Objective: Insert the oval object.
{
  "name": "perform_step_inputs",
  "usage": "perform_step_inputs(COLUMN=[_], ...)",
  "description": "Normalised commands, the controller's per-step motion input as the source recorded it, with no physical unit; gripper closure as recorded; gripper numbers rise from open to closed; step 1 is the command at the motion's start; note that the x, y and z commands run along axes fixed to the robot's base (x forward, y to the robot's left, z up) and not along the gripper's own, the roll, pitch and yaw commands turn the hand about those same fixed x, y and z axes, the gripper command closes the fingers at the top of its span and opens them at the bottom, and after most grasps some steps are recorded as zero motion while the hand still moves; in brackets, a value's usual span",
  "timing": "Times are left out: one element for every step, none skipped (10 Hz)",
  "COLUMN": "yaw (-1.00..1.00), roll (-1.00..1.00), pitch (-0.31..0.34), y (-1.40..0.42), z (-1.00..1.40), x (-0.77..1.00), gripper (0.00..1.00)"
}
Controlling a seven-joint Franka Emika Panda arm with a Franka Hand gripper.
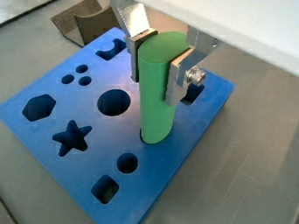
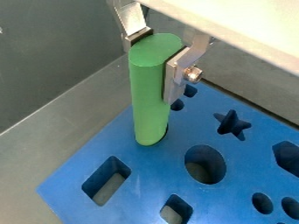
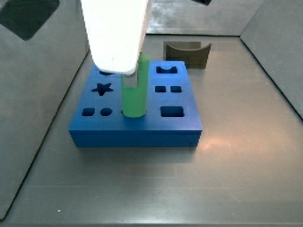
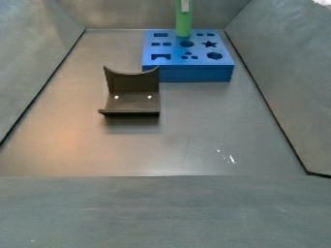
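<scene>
Oval object [image 1: 159, 86], a bright green peg, is held upright between the silver fingers [image 1: 132, 19] of the gripper [image 1: 162, 45], which is clamped on its upper part. Its lower end is set against the top of the blue block [image 1: 52, 140], among the shaped holes. No writing can be read.

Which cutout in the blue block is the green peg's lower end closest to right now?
The oval hole in the blue block: the hand holds the oval object upright over it; the star lies farther off.
</scene>
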Motion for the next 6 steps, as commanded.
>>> perform_step_inputs(yaw=[-0.07, -0.06, -0.05, -0.04, 0.00, 0.00], roll=[-0.02, -0.02, -0.02, -0.02, -0.01, 0.00], pitch=[0.076, 0.056, 0.057, 0.039, 0.000, 0.000], y=[-0.01, -0.01, 0.00, 0.00, 0.00, 0.00], z=[-0.23, -0.23, -0.21, -0.20, 0.00, 0.00], x=[0.06, 0.03, 0.01, 0.00, 0.00, 0.00], gripper=[1.00, 1.00, 1.00, 1.00, 1.00, 1.00])
